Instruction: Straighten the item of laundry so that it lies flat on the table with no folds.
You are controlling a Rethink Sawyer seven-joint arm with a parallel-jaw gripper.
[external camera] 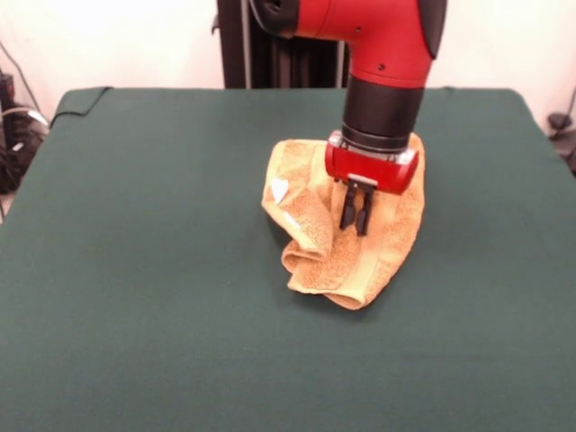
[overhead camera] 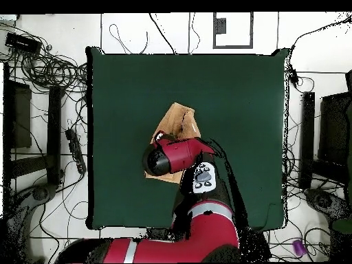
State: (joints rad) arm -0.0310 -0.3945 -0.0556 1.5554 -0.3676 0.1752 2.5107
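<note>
Hand [external camera: 355, 218] of the red and black arm [external camera: 382, 54] hangs straight down over the towel [external camera: 315, 243], its two dark fingers [external camera: 347, 207] drawn close together with only a thin gap showing between them in the front view. Their tips reach down to the cloth at about the middle of the bundle; whether any fabric is pinched between them cannot be told.

Under and around the hand lies the orange-tan terry towel, bunched rather than flat. In the front view it spreads out from behind the hand's red housing and runs down below the fingers, ending in a rounded, rolled fold well below the fingertips. A woven border band runs along the edge below and to the picture's right of the fingers. To the picture's left of the hand the cloth curls over on itself, and a small white label [external camera: 280, 189] shows on that turned-up edge.

From overhead, the arm covers much of the towel [overhead camera: 180, 122]; a creased tan wedge sticks out beyond the hand. All of it rests near the middle of the dark green counter [external camera: 135, 270].
</note>
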